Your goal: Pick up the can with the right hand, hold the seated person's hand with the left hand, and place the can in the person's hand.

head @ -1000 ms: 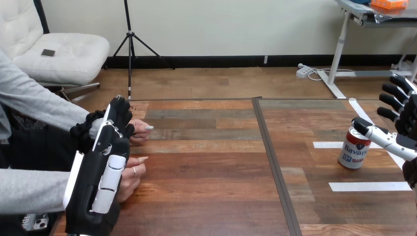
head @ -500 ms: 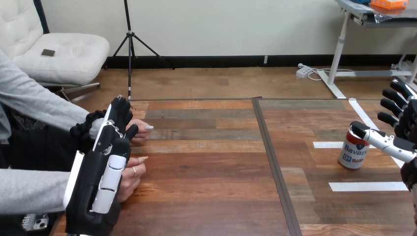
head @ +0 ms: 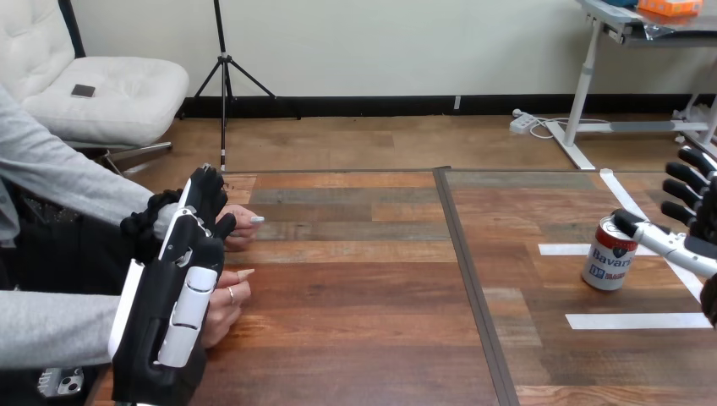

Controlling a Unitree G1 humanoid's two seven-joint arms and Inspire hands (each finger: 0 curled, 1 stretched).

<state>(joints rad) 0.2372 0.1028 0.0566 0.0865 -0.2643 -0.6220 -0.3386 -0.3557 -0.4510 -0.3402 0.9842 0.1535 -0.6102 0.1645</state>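
A white and red can (head: 609,255) stands upright on the right half of the table. My right hand (head: 689,211) hovers at the view's right edge just beside the can, fingers straight and spread, its thumb reaching over the can's top rim. At the left, my left hand (head: 182,271) stands on edge with straight fingers in front of the person's two hands. The person's near hand (head: 230,296) rests on the table behind my palm; the far hand (head: 243,225) lies by my fingertips. I see no fingers curled round either.
White tape strips (head: 636,320) mark the table round the can. A dark seam (head: 470,279) runs down the table's middle. A phone (head: 59,382) lies at the bottom left by the person's sleeve.
My right hand has drifted slightly right and down beside the can, its thumb still near the rim. The left hand and the person's hands have barely moved.
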